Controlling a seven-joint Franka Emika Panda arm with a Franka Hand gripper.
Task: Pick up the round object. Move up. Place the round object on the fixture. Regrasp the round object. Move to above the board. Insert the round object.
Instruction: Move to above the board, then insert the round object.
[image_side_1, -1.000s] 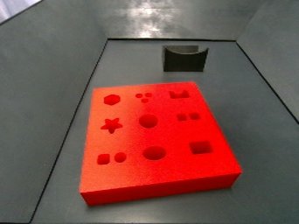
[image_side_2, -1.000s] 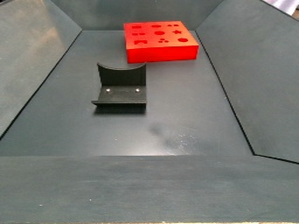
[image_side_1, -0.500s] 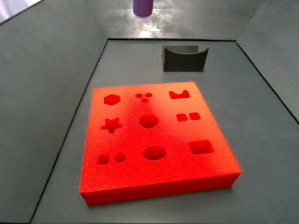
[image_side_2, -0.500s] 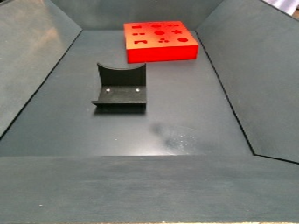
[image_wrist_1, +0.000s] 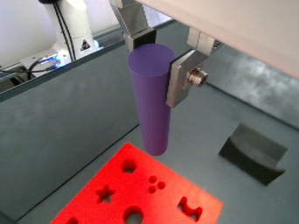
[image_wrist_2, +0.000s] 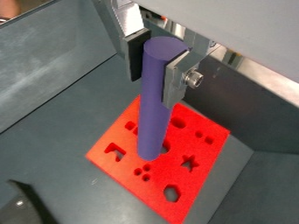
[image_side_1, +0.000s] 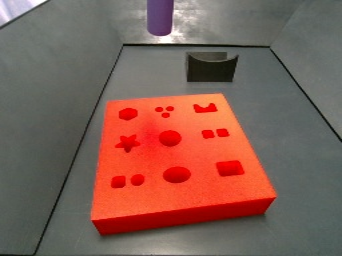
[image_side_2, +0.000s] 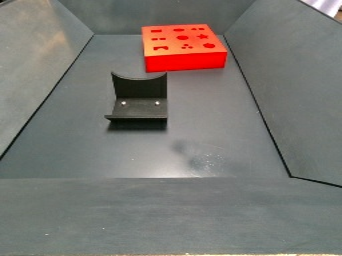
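Round object (image_wrist_1: 151, 98) hanging upright, I am keeping tool (image_wrist_1: 159, 54) clamped on it, centring over board (image_wrist_2: 163, 156) circular hole.

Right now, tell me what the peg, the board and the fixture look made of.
Peg: smooth matte purple, probably plastic; even colour, no grain. It hangs upright in the tool, above the board.
Board: thick orange-red slab with a faintly grainy, dull top, perhaps printed plastic or dense foam; I can't tell which.
Fixture: dark grey-black, matte, likely plastic or coated metal.
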